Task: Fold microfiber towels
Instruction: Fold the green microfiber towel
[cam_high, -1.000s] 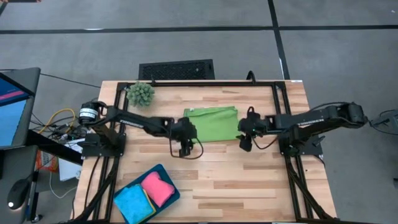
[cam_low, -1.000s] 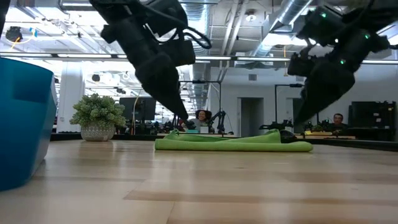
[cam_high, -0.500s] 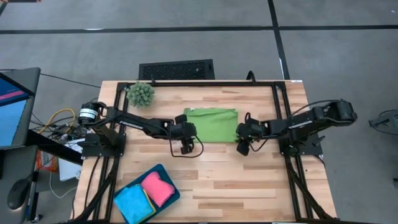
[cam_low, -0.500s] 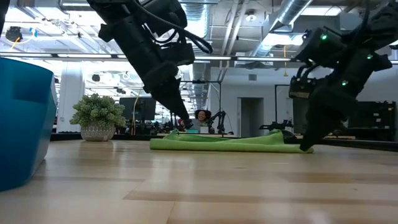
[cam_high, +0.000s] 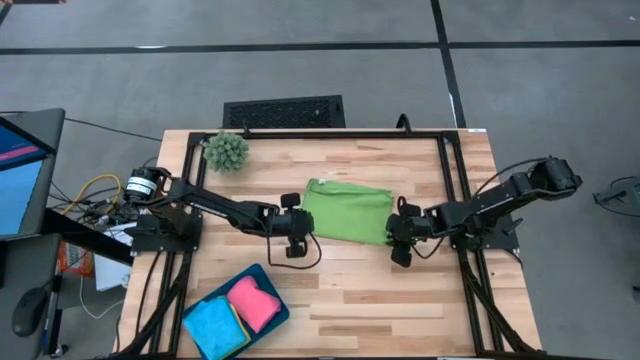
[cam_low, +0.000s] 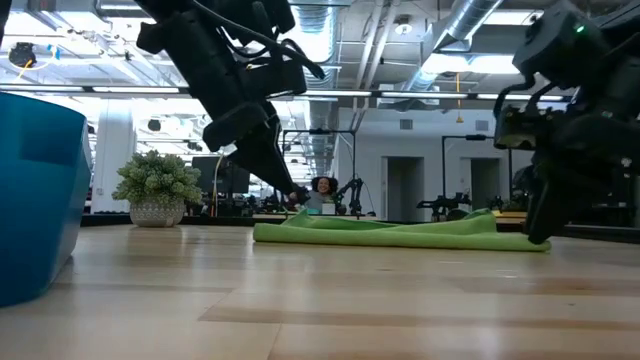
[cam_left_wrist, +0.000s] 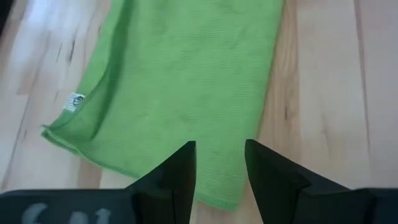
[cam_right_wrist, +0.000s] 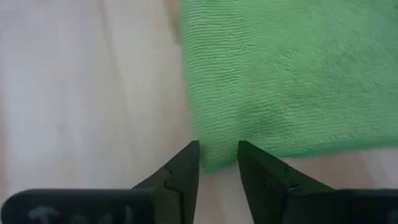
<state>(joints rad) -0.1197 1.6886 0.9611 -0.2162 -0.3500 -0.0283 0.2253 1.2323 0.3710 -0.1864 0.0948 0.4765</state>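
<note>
On the middle of the wooden table (cam_high: 400, 300) lies the folded green towel (cam_high: 347, 211), the left gripper (cam_high: 297, 232) and right gripper (cam_high: 399, 240) each at one of its near corners, fingers part open

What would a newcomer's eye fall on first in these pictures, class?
Probably the green towel, lying flat at the middle of the wooden table with the left gripper and the right gripper at its near corners, one on each side. Next, the dark teal tray at the near left corner, holding a pink towel and a bright blue towel.
</note>
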